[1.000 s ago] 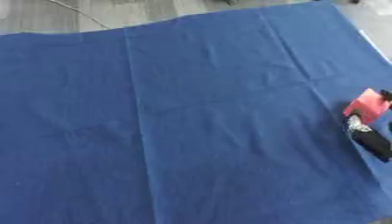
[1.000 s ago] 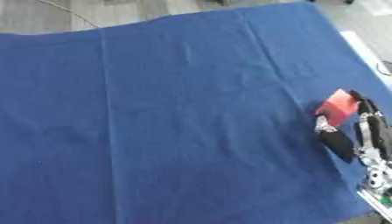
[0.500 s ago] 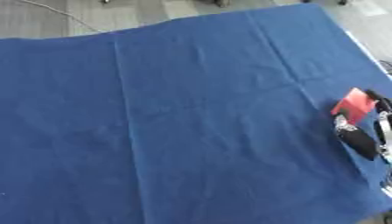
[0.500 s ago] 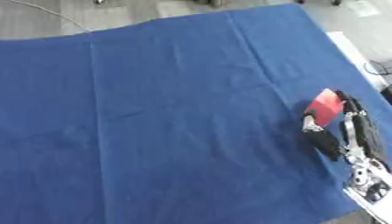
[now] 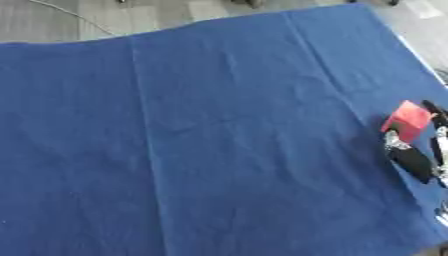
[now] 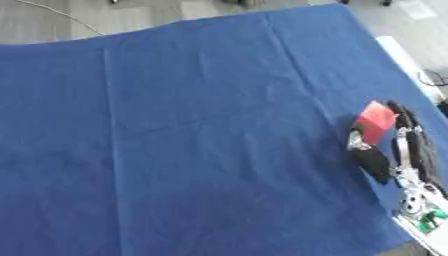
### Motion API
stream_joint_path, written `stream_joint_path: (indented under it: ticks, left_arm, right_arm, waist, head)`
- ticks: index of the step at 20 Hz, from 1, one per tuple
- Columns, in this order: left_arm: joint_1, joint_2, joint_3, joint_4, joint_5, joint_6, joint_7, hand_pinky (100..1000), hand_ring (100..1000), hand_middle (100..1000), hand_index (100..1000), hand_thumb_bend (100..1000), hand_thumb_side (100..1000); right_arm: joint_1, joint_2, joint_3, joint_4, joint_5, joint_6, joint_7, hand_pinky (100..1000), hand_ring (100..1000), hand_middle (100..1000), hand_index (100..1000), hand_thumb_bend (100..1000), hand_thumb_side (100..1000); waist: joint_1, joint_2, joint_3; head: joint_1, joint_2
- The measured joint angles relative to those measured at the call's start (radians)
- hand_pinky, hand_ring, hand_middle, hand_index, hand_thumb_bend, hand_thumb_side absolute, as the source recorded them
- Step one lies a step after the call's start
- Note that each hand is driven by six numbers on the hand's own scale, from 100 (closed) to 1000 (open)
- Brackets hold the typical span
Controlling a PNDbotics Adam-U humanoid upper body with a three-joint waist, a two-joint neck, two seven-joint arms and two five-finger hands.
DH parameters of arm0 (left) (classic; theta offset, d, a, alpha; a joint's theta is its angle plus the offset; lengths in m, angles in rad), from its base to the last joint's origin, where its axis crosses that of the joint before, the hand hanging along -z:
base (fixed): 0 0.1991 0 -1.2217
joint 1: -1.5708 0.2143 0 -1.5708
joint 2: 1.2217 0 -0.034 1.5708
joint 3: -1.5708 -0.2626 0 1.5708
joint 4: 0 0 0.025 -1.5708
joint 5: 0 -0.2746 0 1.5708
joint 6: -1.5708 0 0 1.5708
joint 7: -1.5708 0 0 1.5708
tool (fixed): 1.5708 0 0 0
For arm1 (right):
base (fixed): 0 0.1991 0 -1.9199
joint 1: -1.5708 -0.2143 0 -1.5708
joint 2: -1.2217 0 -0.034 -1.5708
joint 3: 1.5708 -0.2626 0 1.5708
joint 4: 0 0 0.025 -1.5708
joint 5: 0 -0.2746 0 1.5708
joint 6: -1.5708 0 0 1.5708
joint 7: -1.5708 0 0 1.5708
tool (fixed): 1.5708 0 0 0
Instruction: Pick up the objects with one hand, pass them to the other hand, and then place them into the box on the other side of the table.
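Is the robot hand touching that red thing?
Touching. In the right eye view the right robot hand has its dark thumb and fingers on either side of the small red block, open, low over the blue cloth.

The right hand (image 6: 394, 155) remains at the table's right edge, fingers open around the red object (image 6: 377, 121). Its apparent leftward shift across the blue cloth (image 6: 192, 130) matches a whole-view shift. No separate object movement is discernible.

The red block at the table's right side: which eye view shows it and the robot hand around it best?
The right eye view: the red block and the right robot hand around it sit inside the picture. In the left eye view both crowd the right edge, the hand partly cut off.
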Motion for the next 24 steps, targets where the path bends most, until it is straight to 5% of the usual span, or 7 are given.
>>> stream_joint_path:
  ticks: [7,13,17,19,24]
  left_arm:
    - [0.003,-0.001,0.000,0.000,-0.006,0.000,0.000,904,763,703,805,100,807]
    - [0.005,-0.001,0.000,0.000,-0.007,-0.001,0.000,904,763,702,805,100,808]
    - [0.007,-0.001,0.000,0.000,-0.007,-0.001,0.001,905,762,703,805,100,808]
    - [0.007,-0.001,0.000,0.000,-0.007,-0.001,0.001,905,762,703,805,100,810]
    - [0.007,-0.001,0.000,0.000,-0.007,-0.001,0.001,906,762,703,805,100,810]
  right_arm:
    - [0.000,0.001,0.000,0.000,0.001,0.024,0.016,1000,948,939,1000,100,621]
    - [0.000,0.001,-0.007,0.000,0.006,0.041,0.041,963,887,879,1000,100,522]
    - [-0.001,0.008,-0.010,0.000,-0.006,0.040,0.027,898,768,743,960,100,411]
    - [-0.001,0.008,-0.008,0.000,-0.016,0.030,0.011,845,664,636,913,100,273]
    - [-0.009,0.008,-0.001,0.000,-0.036,-0.013,-0.048,750,511,480,795,100,262]
  waist:
    - [0.002,0.005,0.004]
    - [0.002,0.005,0.004]
    - [0.002,0.005,0.004]
    - [0.002,0.005,0.004]
    - [0.000,0.005,0.004]
  head:
    - [-0.001,-0.001]
    - [-0.001,-0.001]
    - [0.000,-0.001]
    - [0.000,-0.001]
    - [0.001,-0.001]
